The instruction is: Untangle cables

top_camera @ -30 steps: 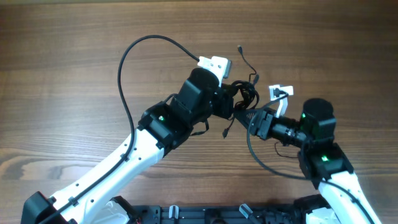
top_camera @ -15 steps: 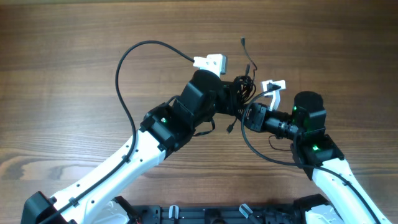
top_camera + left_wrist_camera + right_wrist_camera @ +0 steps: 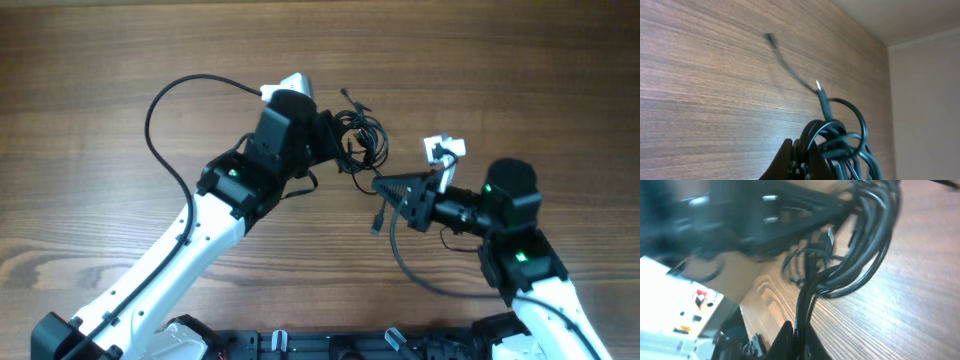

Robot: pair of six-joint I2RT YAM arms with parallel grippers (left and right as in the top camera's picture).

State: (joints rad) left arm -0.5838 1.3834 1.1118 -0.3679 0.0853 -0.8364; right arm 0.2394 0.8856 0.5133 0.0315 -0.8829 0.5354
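The cables point(image 3: 364, 140) form a small knotted bundle of thin black cords above the table's middle. My left gripper point(image 3: 340, 141) is shut on the bundle's left side. In the left wrist view the loops point(image 3: 842, 142) bulge out beside the fingers point(image 3: 790, 162), one plug end point(image 3: 819, 89) sticks up, and another strand ends on the wood point(image 3: 771, 38). My right gripper point(image 3: 383, 184) sits lower right of the bundle, shut on strands drawn out of it point(image 3: 805, 305), with its fingers point(image 3: 785, 337) pinching them. A loose plug end point(image 3: 378, 222) hangs below it.
The left arm's thick black cable point(image 3: 158, 125) arcs over the wooden table point(image 3: 100, 60) at the left. The right arm's cable point(image 3: 402, 268) loops near the front. A white camera mount point(image 3: 443, 149) sits above the right wrist. A black rail point(image 3: 330, 345) runs along the front edge.
The right gripper has shut on strands of the bundle. The left arm has carried the bundle up and to the left, stretching the cords between them.
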